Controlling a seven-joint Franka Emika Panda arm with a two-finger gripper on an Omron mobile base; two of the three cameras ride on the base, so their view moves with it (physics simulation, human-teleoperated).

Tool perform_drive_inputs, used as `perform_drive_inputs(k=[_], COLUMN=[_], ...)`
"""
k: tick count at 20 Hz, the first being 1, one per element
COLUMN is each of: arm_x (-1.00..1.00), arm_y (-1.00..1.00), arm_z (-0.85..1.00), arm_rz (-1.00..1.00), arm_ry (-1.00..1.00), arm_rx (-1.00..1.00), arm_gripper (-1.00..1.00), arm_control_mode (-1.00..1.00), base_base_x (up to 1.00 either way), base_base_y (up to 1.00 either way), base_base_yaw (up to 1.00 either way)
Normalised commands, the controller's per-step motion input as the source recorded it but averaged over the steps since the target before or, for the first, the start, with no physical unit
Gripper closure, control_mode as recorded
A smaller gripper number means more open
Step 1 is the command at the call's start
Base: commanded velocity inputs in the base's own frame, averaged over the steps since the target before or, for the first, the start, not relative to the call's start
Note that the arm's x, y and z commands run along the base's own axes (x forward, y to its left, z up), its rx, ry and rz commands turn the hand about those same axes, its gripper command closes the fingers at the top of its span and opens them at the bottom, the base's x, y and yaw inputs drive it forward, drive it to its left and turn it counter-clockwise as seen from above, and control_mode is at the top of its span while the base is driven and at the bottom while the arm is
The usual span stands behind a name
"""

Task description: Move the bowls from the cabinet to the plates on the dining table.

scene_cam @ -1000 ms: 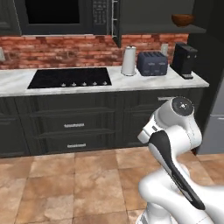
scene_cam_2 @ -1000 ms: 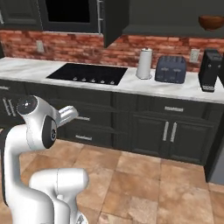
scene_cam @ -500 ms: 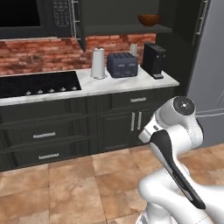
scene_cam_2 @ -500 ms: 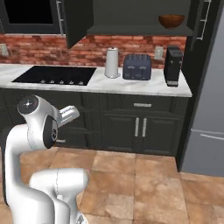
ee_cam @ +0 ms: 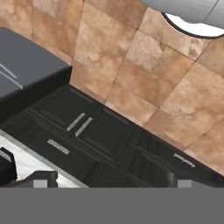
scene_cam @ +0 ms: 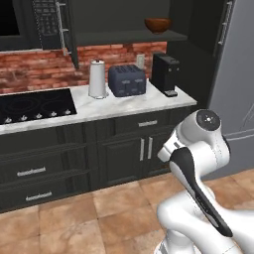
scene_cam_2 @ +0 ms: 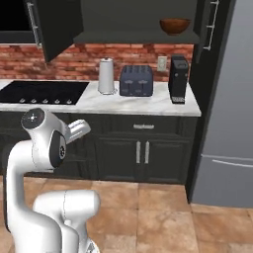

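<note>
One reddish-brown bowl (scene_cam: 158, 24) (scene_cam_2: 174, 25) sits on the shelf of the dark wall cabinet (scene_cam: 124, 35) (scene_cam_2: 133, 35), whose doors stand open. My arm is folded low in front of the base, well below and short of that shelf. In the hand view my gripper (ee_cam: 112, 183) is open, its fingertips (ee_cam: 40, 182) wide apart with nothing between them; it faces the lower drawers and the tile floor. The plates and the dining table are out of view.
Under the cabinet, a marble counter (scene_cam: 149, 101) carries a paper-towel roll (scene_cam: 97, 79), a toaster (scene_cam: 127, 80) and a black coffee machine (scene_cam: 165, 74). A cooktop (scene_cam: 30, 106) lies to the left and a grey fridge (scene_cam_2: 227, 108) stands at the right. Tile floor (scene_cam: 109, 213) lies between me and the counter.
The whole scene has slid left in both base views, so the camera has travelled right along the counter. The open cabinet and bowl now stand nearer the centre. My arm's pose is unchanged.
</note>
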Motion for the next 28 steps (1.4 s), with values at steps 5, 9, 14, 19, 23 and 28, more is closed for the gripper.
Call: perform_drive_inputs(k=[5, 9, 14, 19, 23, 28], arm_x=[0.00, 0.00, 0.00, 0.00, 0.00, 0.00], arm_y=[0.00, 0.00, 0.00, 0.00, 0.00, 0.00], arm_z=[0.00, 0.00, 0.00, 0.00, 0.00, 0.00], arm_rz=[0.00, 0.00, 0.00, 0.00, 0.00, 0.00], arm_ry=[0.00, 0.00, 0.00, 0.00, 0.00, 0.00], arm_rx=[0.00, 0.00, 0.00, 0.00, 0.00, 0.00], arm_gripper=[-1.00, -1.00, -1.00, -1.00, -1.00, -1.00], arm_control_mode=[1.00, 1.00, 1.00, 1.00, 1.00, 1.00], base_base_x=[0.08, 0.29, 0.56, 0.68, 0.56, 0.41], base_base_y=[-0.56, -0.33, -0.09, -0.24, -0.38, -0.32], base_base_yaw=[-0.15, -0.12, -0.07, -0.12, -0.15, -0.16])
